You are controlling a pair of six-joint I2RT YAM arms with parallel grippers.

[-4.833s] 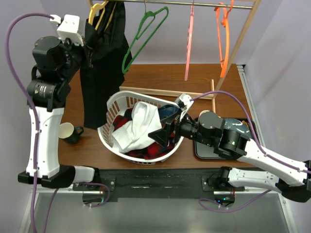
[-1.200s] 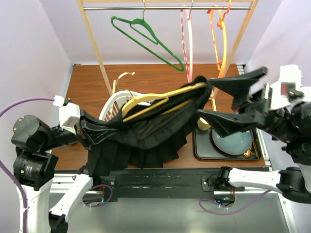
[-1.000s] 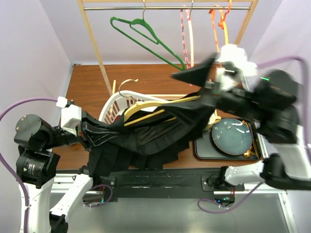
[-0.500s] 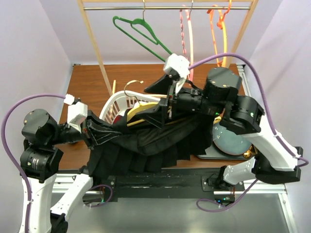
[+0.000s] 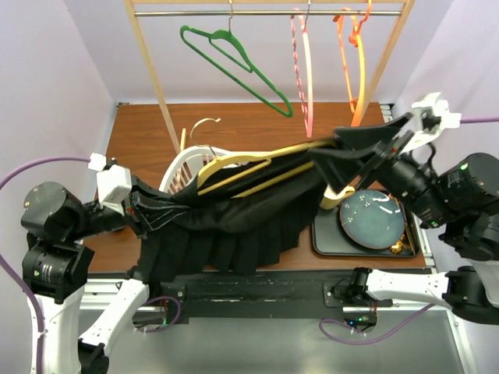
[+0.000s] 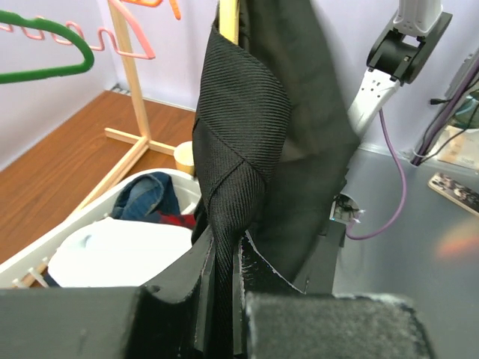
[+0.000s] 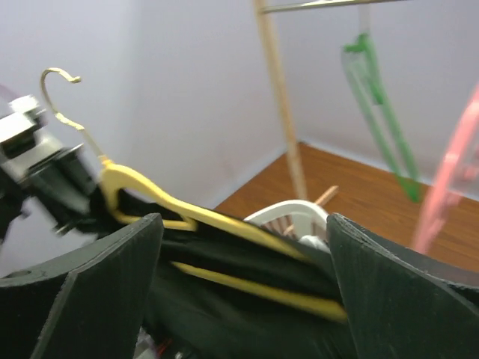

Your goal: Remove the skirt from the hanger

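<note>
A black pleated skirt (image 5: 234,230) on a yellow hanger (image 5: 249,160) is stretched level over the table's front. My left gripper (image 5: 142,214) is shut on the skirt's waistband at its left end; the left wrist view shows the fabric (image 6: 251,127) pinched between the jaws (image 6: 222,273). My right gripper (image 5: 325,146) is wide open at the hanger's right end. In the right wrist view the hanger (image 7: 150,196) and skirt (image 7: 247,314) lie between the spread fingers (image 7: 243,247), with no grip on them.
A white laundry basket (image 5: 183,165) of clothes sits under the skirt. A black tray (image 5: 322,234) with a teal plate (image 5: 373,218) is at the right. The wooden rack (image 5: 150,74) holds green (image 5: 234,58), pink (image 5: 304,70) and orange (image 5: 355,62) hangers.
The skirt and hanger have come off the rack and down over the table. In the last second my right arm swung over the skirt's middle, then back right. My left gripper kept its hold.
</note>
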